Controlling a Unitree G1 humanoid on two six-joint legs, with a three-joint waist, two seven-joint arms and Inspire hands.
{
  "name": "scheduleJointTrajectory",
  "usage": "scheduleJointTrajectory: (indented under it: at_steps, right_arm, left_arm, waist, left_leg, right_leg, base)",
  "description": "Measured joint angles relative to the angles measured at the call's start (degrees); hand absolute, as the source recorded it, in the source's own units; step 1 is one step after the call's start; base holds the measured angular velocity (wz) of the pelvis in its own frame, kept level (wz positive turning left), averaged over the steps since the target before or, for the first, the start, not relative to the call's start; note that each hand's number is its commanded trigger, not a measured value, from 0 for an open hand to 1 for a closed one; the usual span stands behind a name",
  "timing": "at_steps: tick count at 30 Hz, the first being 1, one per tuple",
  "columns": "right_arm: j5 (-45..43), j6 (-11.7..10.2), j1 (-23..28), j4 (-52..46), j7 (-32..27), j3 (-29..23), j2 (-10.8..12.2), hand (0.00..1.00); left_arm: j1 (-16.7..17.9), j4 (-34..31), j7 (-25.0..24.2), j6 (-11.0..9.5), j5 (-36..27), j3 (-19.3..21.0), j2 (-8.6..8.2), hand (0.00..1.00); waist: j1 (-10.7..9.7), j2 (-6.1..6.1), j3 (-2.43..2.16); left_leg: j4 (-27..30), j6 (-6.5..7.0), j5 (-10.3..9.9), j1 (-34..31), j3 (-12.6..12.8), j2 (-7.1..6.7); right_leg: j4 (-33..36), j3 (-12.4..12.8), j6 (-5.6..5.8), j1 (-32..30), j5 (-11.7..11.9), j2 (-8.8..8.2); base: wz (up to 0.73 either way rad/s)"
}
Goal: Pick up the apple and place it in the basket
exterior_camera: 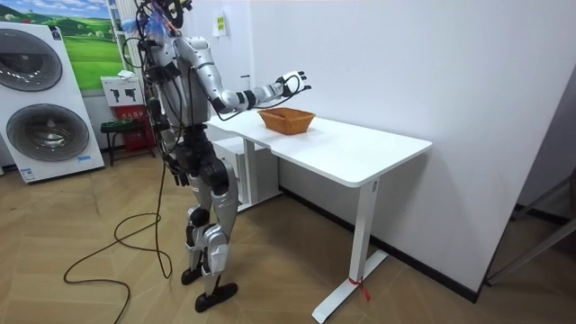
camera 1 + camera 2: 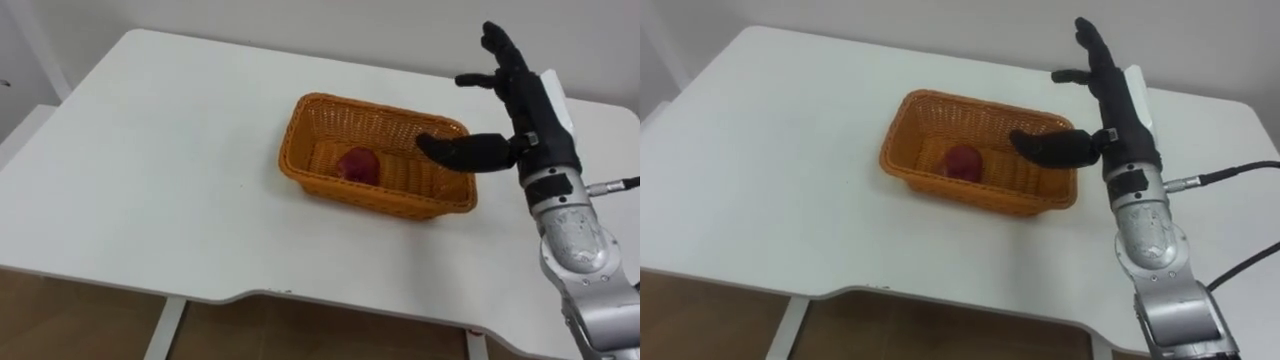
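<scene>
— Red apple [image 2: 358, 165] lies inside the basket [image 2: 400, 200], on its floor, left of centre
— Basket type?
— Orange wicker, rectangular, open top. It sits flat on the white table [image 2: 150, 180], roughly mid-table, turned slightly askew to the near edge
— Right hand?
— Right hand [image 2: 515, 95] is up over the basket's right end, released. The fingers are straight and spread, pointing away from the robot. The thumb sticks out sideways toward the basket. It holds nothing
— Contact with the basket?
— In the eye views the thumb overlaps the right rim. The room view puts the hand [image 1: 290, 84] above the basket [image 1: 286, 120], with a gap between them, so I read no contact. The hand is well apart from the apple, which is down in the other half of the basket
— Robot's stance?
— Upright on both legs at the table's long side, on the room view's left. It faces across the table [image 1: 360, 148], with the right arm stretched forward over the top
— Surroundings?
— The table's far long side runs along a white wall [image 1: 432, 72]. Washing machines [image 1: 45, 130] stand behind the robot at the room view's left. The floor [image 1: 108, 297] is wood
</scene>
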Motion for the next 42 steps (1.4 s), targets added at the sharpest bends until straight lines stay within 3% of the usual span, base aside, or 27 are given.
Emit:
scheduleJointTrajectory:
  at_steps: [5, 7, 8, 12, 15, 21, 25, 29, 33, 37, 42]
  right_arm:
    - [2.44, -0.04, 0.64, 0.89, -1.03, -3.22, 0.0, 0.0]
    - [3.94, -0.11, 0.75, 1.39, -3.11, -7.15, 0.0, 0.0]
    - [4.27, -0.11, 0.74, 1.4, -4.04, -8.42, 0.0, 0.0]
    - [6.61, -0.59, 0.68, 2.31, -12.71, -18.09, -0.27, 0.0]
    - [8.19, -0.65, 1.06, 2.4, -19.02, -23.16, -0.34, 0.0]
    - [14.52, -0.96, 1.31, 4.54, -31.01, -35.01, -1.29, 0.0]
    - [20.8, -1.98, 3.55, 9.53, -38.1, -40.1, -1.82, 0.0]
    - [26.93, -2.1, 6.94, 15.04, -40.26, -40.42, -1.8, 0.0]
    - [34.56, -1.26, 8.67, 31.99, -38.27, -40.08, -1.21, 0.0]
    - [41.22, 1.75, 12.9, 42.59, -34.91, -38.55, 2.37, 0.0]
    - [42.44, 2.18, 12.93, 54.77, -30.14, -33.25, 6.12, 0.0]
  left_arm:
    - [0.79, -1.03, -0.07, -0.55, 0.13, 1.25, -0.21, 0.0]
    - [1.44, -0.98, 0.04, -1.34, -0.02, 3.39, -0.59, 0.0]
    - [1.54, -0.99, 0.13, -1.39, -0.02, 3.92, -0.59, 0.0]
    - [2.54, -0.96, 2.28, -1.43, -0.05, 6.23, -0.52, 0.0]
    - [2.9, -0.95, 2.48, -1.43, -0.08, 7.16, -0.61, 0.0]
    - [4.99, -1.14, 3.83, -1.5, -0.52, 9.89, -1.08, 0.0]
    - [5.01, -1.15, 4.3, -1.32, -1.06, 10.37, -1.07, 0.0]
    - [4.86, -2.72, 4.54, -0.82, -1.1, 10.36, -1.24, 0.0]
    - [4.64, -2.74, 4.52, 0.24, -1.15, 10.37, -1.44, 0.0]
    - [4.75, -2.77, 4.24, 1.41, -1.1, 10.42, -1.73, 0.0]
    - [3.89, -2.61, 4.24, 1.58, -1.05, 10.37, -2.45, 0.0]
  waist:
    - [-1.4, 0.73, -0.05]
    - [-1.76, 1.39, -0.78]
    - [-1.98, 1.43, -0.89]
    - [-3.84, 1.06, -0.78]
    - [-5.06, 0.57, -0.66]
    - [-8.63, 0.0, -0.9]
    - [-9.08, 0.2, -0.86]
    - [-9.58, 0.85, -0.56]
    - [-10.12, 1.0, -0.7]
    - [-9.38, 1.81, -0.59]
    - [-8.72, 2.2, -0.48]
  left_leg:
    - [0.29, 0.0, -0.02, -0.06, -0.14, 0.0]
    - [0.28, 0.0, -0.01, 0.24, 0.01, 0.0]
    - [0.29, 0.0, -0.01, 0.24, -0.02, -0.01]
    - [0.38, -0.01, 0.03, 0.8, -0.09, -0.37]
    - [0.07, -0.01, 0.03, 1.17, 0.4, 0.13]
    - [0.38, -0.01, 0.01, -0.08, 0.68, 0.19]
    - [-0.11, 0.0, 0.01, -0.02, 1.37, 0.14]
    - [-0.46, 0.02, 0.0, -0.1, 1.6, 0.22]
    - [-0.74, 0.03, 0.01, 0.23, 1.94, 0.19]
    - [-0.84, -0.02, 0.04, 0.06, 2.22, 0.26]
    - [-0.71, -0.01, 0.02, 0.17, 2.4, 0.29]
  right_leg:
    - [0.02, -0.92, 0.0, 0.25, 0.01, -0.1]
    - [0.09, -0.68, 0.0, 0.39, 0.01, -0.09]
    - [0.1, -0.69, 0.0, 0.41, 0.01, -0.1]
    - [0.05, -0.87, 0.0, 1.0, 0.01, -0.1]
    - [0.06, 0.23, 0.0, 0.92, 0.0, 0.08]
    - [0.23, 0.59, -0.12, -0.38, 0.24, 0.15]
    - [0.23, 2.08, -0.15, -0.64, 0.32, 0.33]
    - [0.25, 2.05, -0.13, -0.91, 0.4, 0.31]
    - [0.23, 2.32, -0.13, -0.7, 0.4, 0.29]
    - [0.21, 2.52, -0.15, -1.06, 0.38, 0.42]
    - [0.31, 3.02, -0.17, -1.05, 0.39, 0.43]
  base:
    - [0.04]
    - [0.0]
    - [0.03]
    - [0.0]
    - [-0.1]
    - [-0.06]
    - [-0.11]
    - [-0.03]
    - [0.0]
    - [-0.03]
    - [-0.04]
